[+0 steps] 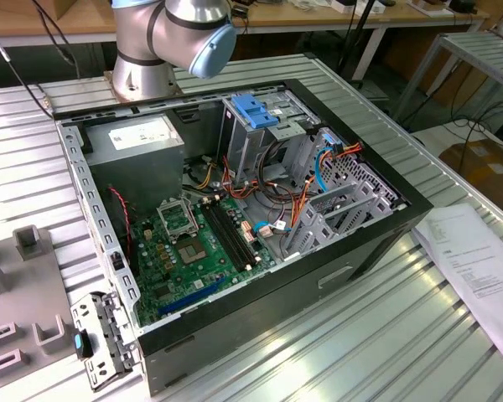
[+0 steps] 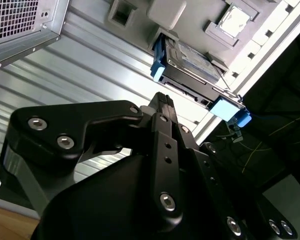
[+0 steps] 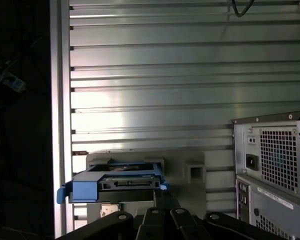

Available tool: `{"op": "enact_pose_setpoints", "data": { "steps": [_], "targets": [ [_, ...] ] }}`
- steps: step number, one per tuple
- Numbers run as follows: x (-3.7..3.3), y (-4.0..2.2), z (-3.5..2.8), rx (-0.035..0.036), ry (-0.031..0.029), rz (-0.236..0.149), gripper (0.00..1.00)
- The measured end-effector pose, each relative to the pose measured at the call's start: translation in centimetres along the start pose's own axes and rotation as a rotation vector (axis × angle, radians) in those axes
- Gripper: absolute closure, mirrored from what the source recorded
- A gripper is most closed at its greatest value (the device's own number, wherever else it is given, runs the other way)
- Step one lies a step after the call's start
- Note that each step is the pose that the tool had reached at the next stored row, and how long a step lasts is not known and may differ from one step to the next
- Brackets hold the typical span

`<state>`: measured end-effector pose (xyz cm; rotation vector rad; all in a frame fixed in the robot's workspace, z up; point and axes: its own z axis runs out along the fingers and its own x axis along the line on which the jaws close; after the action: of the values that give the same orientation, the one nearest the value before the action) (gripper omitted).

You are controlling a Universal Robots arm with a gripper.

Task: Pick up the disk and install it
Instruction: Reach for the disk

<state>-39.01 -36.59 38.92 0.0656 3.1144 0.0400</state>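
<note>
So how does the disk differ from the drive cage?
The disk stands on edge in a grey holder on the slatted table, outside the computer case; the drive cage stands upright inside it. The disk has a blue frame along its edges; the drive cage bears a blue tab on top. Both pair grey metal with blue plastic.

Ribbed metal table (image 1: 360,335) with open computer case (image 1: 318,276), paper sheet (image 1: 478,260), grey holder block (image 1: 33,335) and perforated bracket (image 1: 105,339).

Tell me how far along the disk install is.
Nothing looks done yet. The disk rests on its grey holder on the table, ungripped; in the second wrist view the gripper is close by it. Pickup and fitting into the open computer case are both left.
</note>
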Motion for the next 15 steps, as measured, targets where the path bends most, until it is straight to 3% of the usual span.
{"op": "enact_pose_setpoints", "data": {
  "steps": [4,8,9,15],
  "targets": [
    [1.22,-0.05,-0.03,0.0,-0.0001,0.0,0.89],
    [2.79,-0.12,-0.07,-0.0001,-0.0001,0.0,0.89],
    [3.49,-0.15,-0.08,-0.0001,-0.0002,0.0,0.89],
    [5.68,-0.24,-0.15,-0.0001,-0.0001,0.0,0.89]
  ]
}}
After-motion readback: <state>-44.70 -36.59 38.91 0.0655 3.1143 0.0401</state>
